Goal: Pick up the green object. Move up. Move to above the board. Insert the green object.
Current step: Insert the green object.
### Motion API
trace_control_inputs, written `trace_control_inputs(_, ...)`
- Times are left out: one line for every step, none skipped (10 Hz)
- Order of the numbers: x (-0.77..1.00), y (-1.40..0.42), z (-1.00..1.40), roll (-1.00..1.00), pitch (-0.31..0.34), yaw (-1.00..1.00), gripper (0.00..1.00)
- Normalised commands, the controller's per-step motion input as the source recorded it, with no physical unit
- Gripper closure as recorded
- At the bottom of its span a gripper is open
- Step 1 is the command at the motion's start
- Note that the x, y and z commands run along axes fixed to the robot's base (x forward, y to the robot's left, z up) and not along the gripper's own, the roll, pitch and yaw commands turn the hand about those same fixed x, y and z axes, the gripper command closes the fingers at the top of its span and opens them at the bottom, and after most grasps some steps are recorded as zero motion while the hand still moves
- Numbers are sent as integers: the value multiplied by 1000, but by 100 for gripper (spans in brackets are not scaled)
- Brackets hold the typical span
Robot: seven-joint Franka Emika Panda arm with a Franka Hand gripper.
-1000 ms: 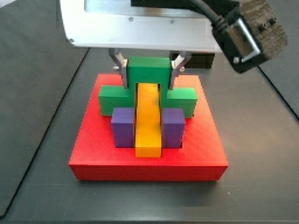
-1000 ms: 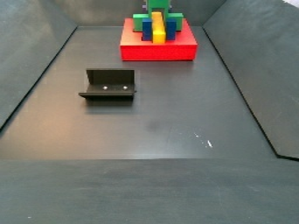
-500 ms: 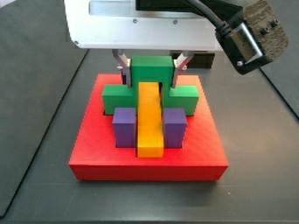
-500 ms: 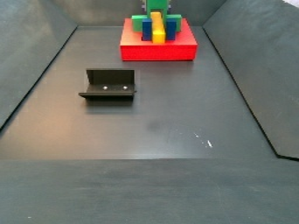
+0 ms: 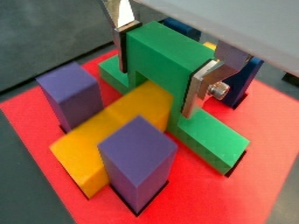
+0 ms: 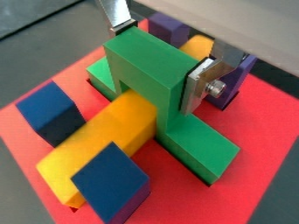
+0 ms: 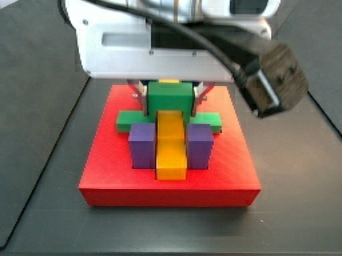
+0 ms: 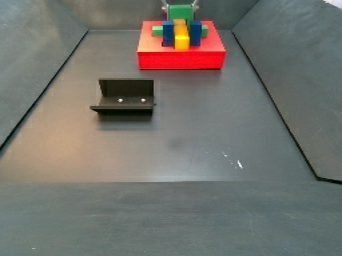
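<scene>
The green object (image 5: 222,144) stands on the red board (image 5: 35,179), its arch straddling the long yellow bar (image 5: 111,131). My gripper (image 5: 158,74) is shut on the green object's raised middle cube, with a silver finger flat against each side. Both wrist views show this; in a wrist view the green object (image 6: 193,149) spans the yellow bar (image 6: 100,144). In a side view the gripper (image 7: 168,95) sits low over the board (image 7: 167,190) and the green object (image 7: 130,121) lies behind two purple blocks (image 7: 142,142). In a side view the board (image 8: 181,58) is at the far end.
Purple blocks (image 5: 70,87) flank the yellow bar on the board; two blue blocks flank it on the green object's other side. The fixture (image 8: 123,97) stands on the dark floor left of centre. Dark walls ring the floor.
The gripper has moved down with the green object. The object now sits lower on the board, over the yellow bar.
</scene>
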Motion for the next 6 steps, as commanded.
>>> trace_control_inputs(26, -34, -514, 71, 6, 0, 100)
trace_control_inputs(117, 0, -563, 91, 21, 0, 100)
trace_control_inputs(166, 0, -657, 64, 37, 0, 100)
trace_control_inputs(131, 0, -671, 34, 43, 0, 100)
trace_control_inputs(0, 0, -300, -47, 84, 0, 100)
trace_control_inputs(-66, 0, -243, -13, 77, 0, 100)
